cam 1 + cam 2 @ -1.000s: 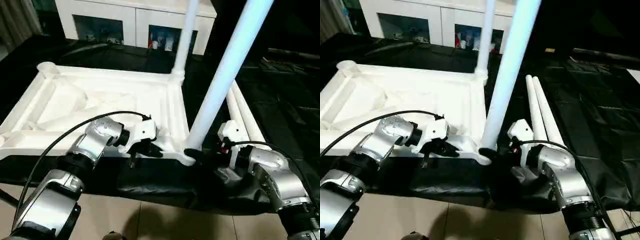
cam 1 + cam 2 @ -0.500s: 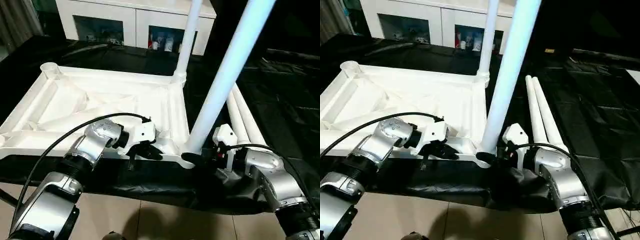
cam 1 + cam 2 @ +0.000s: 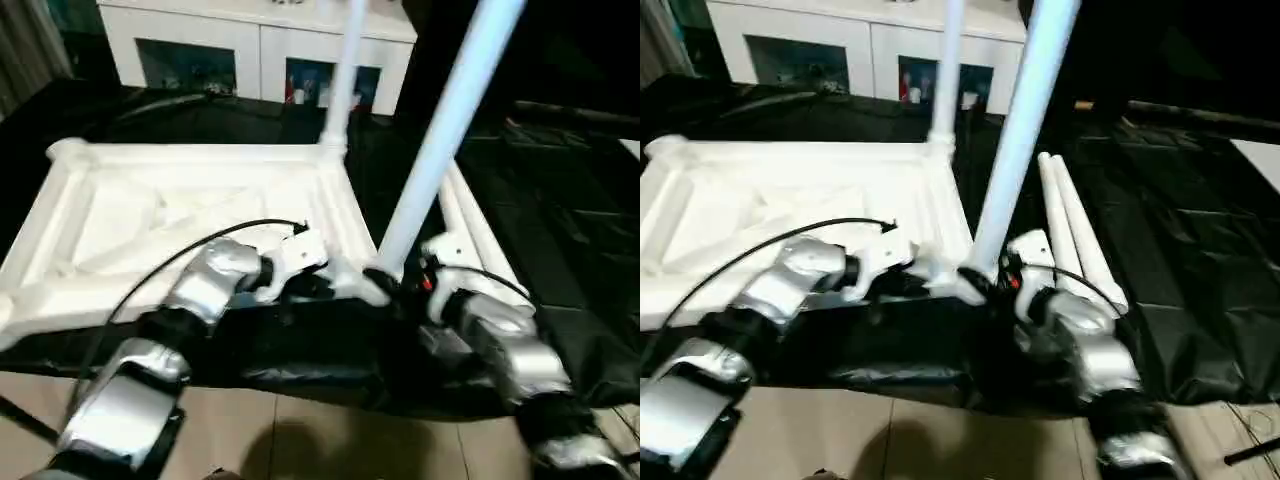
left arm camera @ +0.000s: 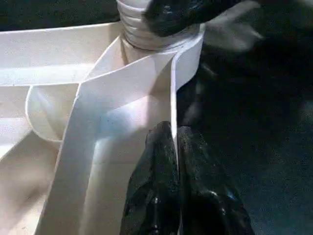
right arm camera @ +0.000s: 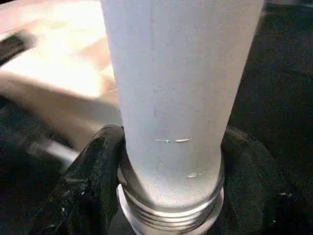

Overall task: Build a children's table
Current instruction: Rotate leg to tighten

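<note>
- Step: second leg (image 3: pixel 440 140) seated in tabletop's (image 3: pixel 150 215) near corner socket, frame centre; right claw (image 5: pixel 161 161) grips its base.
- Left claw (image 4: pixel 177 166), pinched narrow, steadies the rim.
- Next: probably twist the leg fully home.

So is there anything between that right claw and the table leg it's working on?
Nothing visible. The right end effector is already closed around the base of the upright leg, just above its threaded end, which sits at the near corner socket of the upturned tabletop.

No text or label can be read anywhere.
</note>
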